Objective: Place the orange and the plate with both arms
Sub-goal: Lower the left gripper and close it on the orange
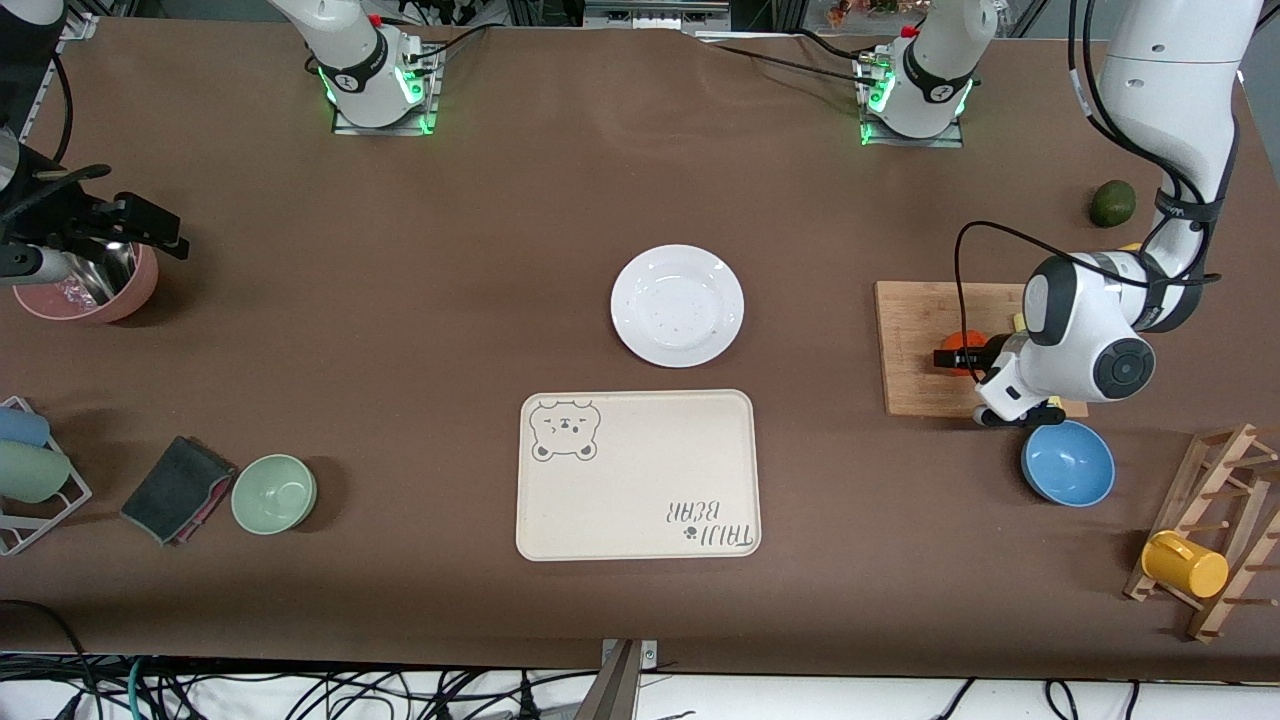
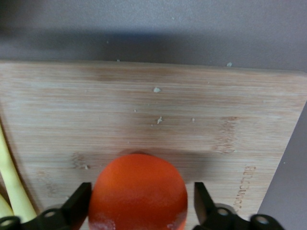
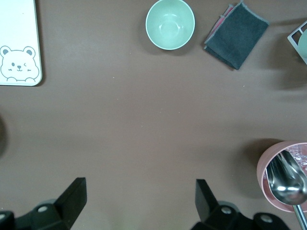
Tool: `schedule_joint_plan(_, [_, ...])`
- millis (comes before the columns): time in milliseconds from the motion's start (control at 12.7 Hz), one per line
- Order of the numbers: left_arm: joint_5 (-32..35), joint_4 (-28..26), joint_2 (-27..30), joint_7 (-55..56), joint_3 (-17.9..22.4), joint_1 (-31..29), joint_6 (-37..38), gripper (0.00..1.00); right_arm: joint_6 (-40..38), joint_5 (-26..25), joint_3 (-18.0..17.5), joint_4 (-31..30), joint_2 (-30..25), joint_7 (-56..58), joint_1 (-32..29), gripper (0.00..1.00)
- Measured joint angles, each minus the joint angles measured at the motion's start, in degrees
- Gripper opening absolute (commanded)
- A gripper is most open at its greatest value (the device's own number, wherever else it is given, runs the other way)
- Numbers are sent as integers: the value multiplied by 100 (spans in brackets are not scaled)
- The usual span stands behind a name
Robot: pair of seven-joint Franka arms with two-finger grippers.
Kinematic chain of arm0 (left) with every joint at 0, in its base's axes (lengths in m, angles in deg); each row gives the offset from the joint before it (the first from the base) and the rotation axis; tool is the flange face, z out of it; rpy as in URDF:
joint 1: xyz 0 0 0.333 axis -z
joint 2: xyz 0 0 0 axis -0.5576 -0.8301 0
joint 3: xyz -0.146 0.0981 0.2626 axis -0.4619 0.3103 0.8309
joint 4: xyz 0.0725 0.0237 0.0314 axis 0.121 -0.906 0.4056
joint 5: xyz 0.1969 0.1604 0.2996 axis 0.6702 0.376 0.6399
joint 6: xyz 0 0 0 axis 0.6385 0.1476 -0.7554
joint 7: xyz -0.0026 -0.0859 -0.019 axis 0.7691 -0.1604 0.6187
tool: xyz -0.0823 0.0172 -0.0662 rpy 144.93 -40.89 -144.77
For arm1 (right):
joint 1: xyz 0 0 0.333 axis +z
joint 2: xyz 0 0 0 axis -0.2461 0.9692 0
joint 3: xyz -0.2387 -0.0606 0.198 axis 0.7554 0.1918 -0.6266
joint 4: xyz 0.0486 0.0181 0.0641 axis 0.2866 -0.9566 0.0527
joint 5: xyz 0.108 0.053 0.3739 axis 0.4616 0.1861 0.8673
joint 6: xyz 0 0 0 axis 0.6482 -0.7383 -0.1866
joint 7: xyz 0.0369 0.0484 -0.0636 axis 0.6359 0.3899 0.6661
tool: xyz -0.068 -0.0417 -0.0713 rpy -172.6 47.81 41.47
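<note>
The orange (image 1: 962,342) lies on a wooden cutting board (image 1: 915,340) toward the left arm's end of the table. My left gripper (image 1: 957,358) is low over the board with its fingers on either side of the orange (image 2: 139,191). In the left wrist view my left gripper (image 2: 141,207) is open: one finger is at the fruit's skin and a gap shows at the other. The white plate (image 1: 677,305) sits alone at the table's middle. My right gripper (image 1: 150,228) waits, open and empty, over the right arm's end of the table (image 3: 140,199).
A cream bear-print tray (image 1: 640,475) lies nearer the camera than the plate. A blue bowl (image 1: 1068,462) is next to the board, a dark green fruit (image 1: 1112,203) farther back. Yellow bananas (image 2: 12,182) edge the board. A pink cup (image 1: 90,285), green bowl (image 1: 274,492) and cloth (image 1: 175,490) are near the right arm.
</note>
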State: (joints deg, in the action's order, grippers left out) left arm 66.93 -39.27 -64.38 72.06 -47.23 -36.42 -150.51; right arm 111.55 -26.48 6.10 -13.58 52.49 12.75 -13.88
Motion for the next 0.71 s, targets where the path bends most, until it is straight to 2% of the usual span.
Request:
schedule_joint_plan(79, [0, 6, -1, -1, 2, 0, 2, 51, 0, 0, 0, 0, 0, 0, 0, 100])
schedule_joint_plan(315, [0, 9, 3, -3, 2, -1, 1, 33, 0, 0, 0, 0, 0, 0, 0, 100])
schedule_joint_plan(473, [0, 16, 2, -2, 2, 0, 1, 25, 0, 0, 0, 0, 0, 0, 0, 100])
schedule_joint_plan(710, [0, 123, 7, -2, -27, 59, -1, 23, 0, 0, 0, 0, 0, 0, 0, 100])
